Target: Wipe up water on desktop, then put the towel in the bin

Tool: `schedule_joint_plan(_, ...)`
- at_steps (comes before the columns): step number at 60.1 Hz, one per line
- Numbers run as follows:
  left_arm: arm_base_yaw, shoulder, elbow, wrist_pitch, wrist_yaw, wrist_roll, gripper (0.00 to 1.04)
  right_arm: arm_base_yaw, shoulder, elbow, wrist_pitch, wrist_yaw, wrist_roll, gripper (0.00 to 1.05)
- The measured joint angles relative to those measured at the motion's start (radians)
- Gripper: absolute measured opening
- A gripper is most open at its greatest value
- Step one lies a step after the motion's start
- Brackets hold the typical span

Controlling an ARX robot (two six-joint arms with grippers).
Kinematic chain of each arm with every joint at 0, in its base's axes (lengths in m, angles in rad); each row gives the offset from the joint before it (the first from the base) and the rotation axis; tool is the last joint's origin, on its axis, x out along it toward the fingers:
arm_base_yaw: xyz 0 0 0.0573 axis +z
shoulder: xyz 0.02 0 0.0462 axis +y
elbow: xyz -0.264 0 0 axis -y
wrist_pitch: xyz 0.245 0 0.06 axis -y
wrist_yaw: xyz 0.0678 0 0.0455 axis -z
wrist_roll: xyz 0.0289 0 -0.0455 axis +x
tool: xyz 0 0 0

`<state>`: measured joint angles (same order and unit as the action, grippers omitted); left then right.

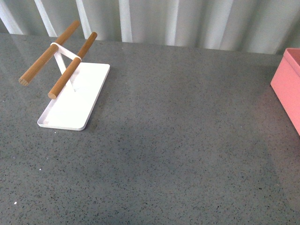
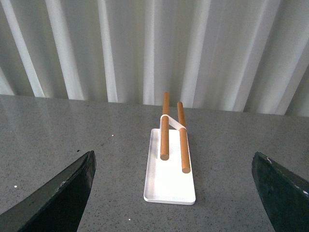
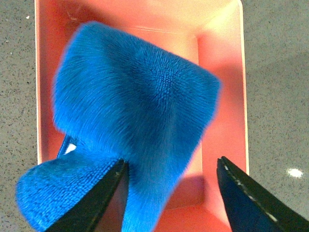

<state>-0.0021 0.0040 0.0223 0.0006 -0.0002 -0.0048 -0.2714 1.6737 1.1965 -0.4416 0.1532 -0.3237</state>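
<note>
The royal-blue plush towel lies in the salmon-pink bin, seen from above in the right wrist view, with one fold draped over the bin's rim. My right gripper is open right above it, jaws apart, one finger next to the cloth. The bin's corner shows at the right edge of the front view. The dark speckled desktop fills the front view; neither arm shows there. My left gripper is open and empty above the desktop.
A white tray with two wooden rods on a white stand sits at the back left of the desktop; it also shows in the left wrist view. A corrugated white wall runs behind the table.
</note>
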Motion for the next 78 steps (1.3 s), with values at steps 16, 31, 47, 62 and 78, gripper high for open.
schedule_joint_plan(16, 0.000, 0.000, 0.000, 0.000, 0.000, 0.000, 0.98, 0.000, 0.000, 0.001, 0.000, 0.000, 0.006, 0.99)
schedule_joint_plan(31, 0.000, 0.000, 0.000, 0.000, 0.000, 0.000, 0.98, 0.000, 0.000, 0.000, 0.005, -0.001, 0.008, 0.98)
schedule_joint_plan(47, 0.000, -0.001, 0.000, 0.000, 0.001, 0.000, 0.98, 0.043, -0.178, -0.595, 1.250, -0.375, 0.278, 0.53)
schedule_joint_plan(62, 0.000, -0.001, 0.000, 0.000, 0.000, 0.000, 0.98, 0.121, -0.379, -0.859, 1.378, -0.301, 0.306, 0.04)
schedule_joint_plan(78, 0.000, -0.001, 0.000, 0.000, 0.000, 0.000, 0.98, 0.175, -0.562, -1.006, 1.352, -0.254, 0.307, 0.03)
